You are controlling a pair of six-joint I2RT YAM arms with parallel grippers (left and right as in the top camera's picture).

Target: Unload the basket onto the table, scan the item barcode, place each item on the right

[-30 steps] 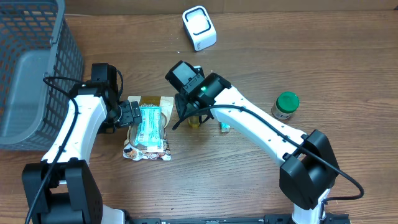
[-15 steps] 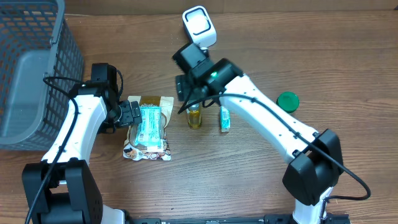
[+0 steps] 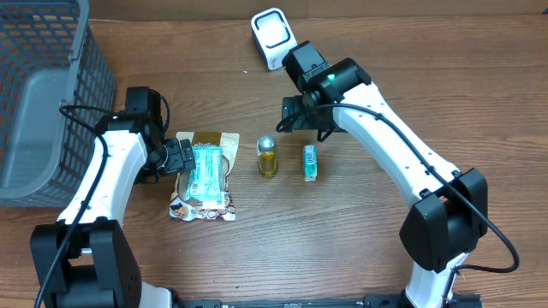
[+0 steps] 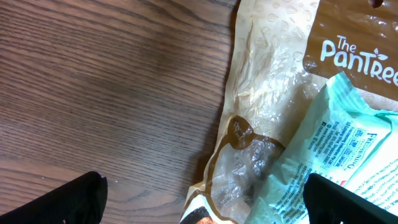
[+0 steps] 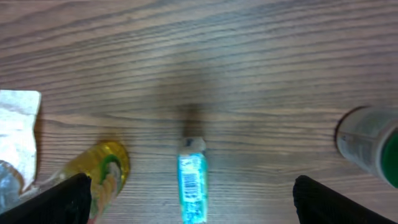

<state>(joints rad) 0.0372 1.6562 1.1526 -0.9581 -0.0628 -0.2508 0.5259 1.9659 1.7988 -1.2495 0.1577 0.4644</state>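
A small teal pack (image 5: 192, 186) lies on the table with its barcode facing up, also seen from above as the teal pack (image 3: 310, 162). Left of it stands a yellow bottle (image 3: 268, 156) with a silver cap. My right gripper (image 3: 306, 120) hovers open just beyond these two, holding nothing; in its wrist view the right gripper (image 5: 199, 202) spans the pack. The white scanner (image 3: 274, 38) sits at the far edge behind it. My left gripper (image 3: 181, 158) is open at the left edge of a brown snack bag (image 3: 204, 201) with a teal packet (image 3: 205, 168) on top.
A grey mesh basket (image 3: 43, 94) fills the far left corner. A green-capped jar (image 5: 370, 143) stands right of the teal pack, hidden under my right arm from above. In the left wrist view the snack bag (image 4: 267, 106) lies between the fingers (image 4: 56, 199).
My right gripper opened off the yellow bottle and moved back and to the right, toward the teal pack. The bottle stays standing on the table. The left arm has not moved.
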